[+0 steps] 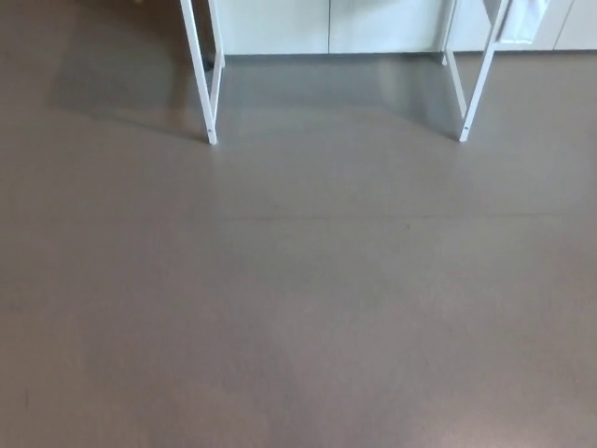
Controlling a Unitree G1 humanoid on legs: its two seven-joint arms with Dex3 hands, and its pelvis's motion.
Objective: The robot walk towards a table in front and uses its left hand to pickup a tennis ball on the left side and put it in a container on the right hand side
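Nothing here can be read from where I stand. The grey floor (298,308) shows no marking, number or sign. The white frame legs (211,131) and the pale cabinet fronts (280,26) behind them carry no label or brand that I can make out.
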